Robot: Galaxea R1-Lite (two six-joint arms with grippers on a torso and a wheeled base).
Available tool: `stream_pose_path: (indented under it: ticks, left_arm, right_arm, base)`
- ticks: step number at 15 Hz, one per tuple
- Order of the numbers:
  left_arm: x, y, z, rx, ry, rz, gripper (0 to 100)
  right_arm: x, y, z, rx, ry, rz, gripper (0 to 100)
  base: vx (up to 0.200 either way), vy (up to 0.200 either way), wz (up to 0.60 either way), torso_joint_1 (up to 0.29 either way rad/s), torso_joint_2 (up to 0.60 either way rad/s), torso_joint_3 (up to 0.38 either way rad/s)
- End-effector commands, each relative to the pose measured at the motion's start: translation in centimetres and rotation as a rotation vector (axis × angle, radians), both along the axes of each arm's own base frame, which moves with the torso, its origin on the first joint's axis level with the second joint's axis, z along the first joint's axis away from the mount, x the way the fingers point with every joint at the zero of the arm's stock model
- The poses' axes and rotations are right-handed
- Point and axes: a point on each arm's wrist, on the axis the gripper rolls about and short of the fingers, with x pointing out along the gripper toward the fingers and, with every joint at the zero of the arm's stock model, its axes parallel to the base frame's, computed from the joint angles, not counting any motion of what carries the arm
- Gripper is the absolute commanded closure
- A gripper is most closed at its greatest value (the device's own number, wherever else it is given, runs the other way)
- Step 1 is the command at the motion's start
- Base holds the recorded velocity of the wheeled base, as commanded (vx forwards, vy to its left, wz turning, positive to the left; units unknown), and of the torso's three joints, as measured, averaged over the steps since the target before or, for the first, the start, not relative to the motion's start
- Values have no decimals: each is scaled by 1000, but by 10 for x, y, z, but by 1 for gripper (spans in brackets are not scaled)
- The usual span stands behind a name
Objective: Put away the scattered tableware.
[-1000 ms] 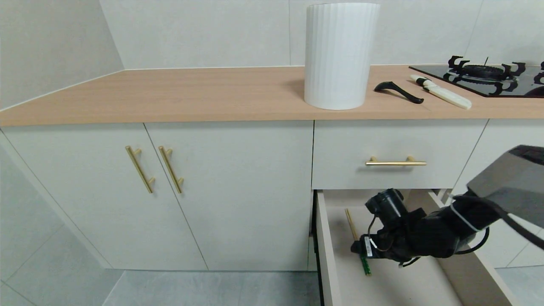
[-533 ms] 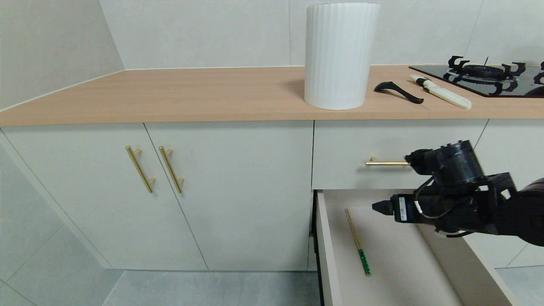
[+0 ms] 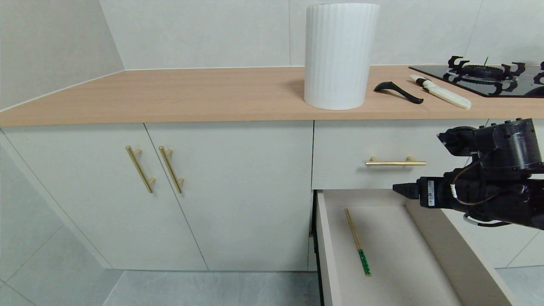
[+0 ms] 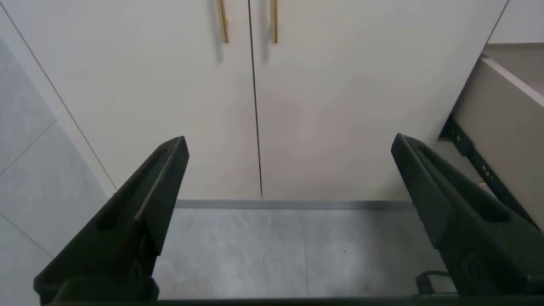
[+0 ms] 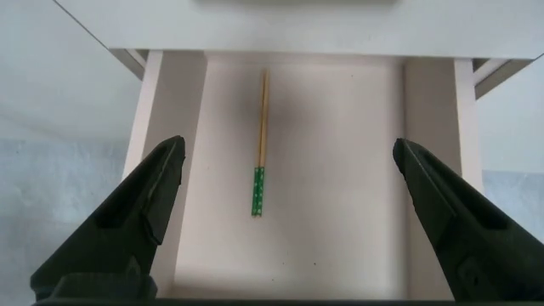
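**Tableware clearance: one item stored, two outstanding**

Stored: chopsticks point(image 3: 357, 247), wooden with green ends, lying flat in the open lower drawer point(image 3: 326, 259), near its left wall. Outstanding, by judgement: black spoon point(image 3: 397, 92) and white knife point(image 3: 442, 97), side by side on the counter point(image 3: 191, 93), between the white canister point(image 3: 340, 55) and the hob point(image 3: 484, 76) to the right. Right gripper point(image 3: 403, 190) hovers above the drawer's far right side, fingers spread wide, holding nothing. Left gripper point(image 4: 289, 149) sits low, facing the cabinet doors point(image 4: 255, 85), fingers also wide apart and empty. The drawer likely remains to be closed.
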Motion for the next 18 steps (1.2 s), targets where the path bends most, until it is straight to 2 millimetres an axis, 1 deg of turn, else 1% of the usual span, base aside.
stream_pose_path:
  ticks: [1,8,12,18]
  left_arm:
    - [0,0,0,0,2,1,0]
    - [0,0,0,0,0,1,0]
    - [0,0,0,0,2,1,0]
    - [0,0,0,0,2,1,0]
  right_arm:
    - [-1,0,2,3,-10,0,0]
    - [-5,-6,9,-6,-33,-6,0]
    - [-5,-6,9,-6,-33,-6,0]
    - [-5,-6,6,-21,-27,1,0]
  base:
    - [0,0,0,0,0,0]
    - [0,0,0,2,-7,-4]
    - [0,0,0,76,-255,-257]
    - [0,0,0,149,-503,-302]
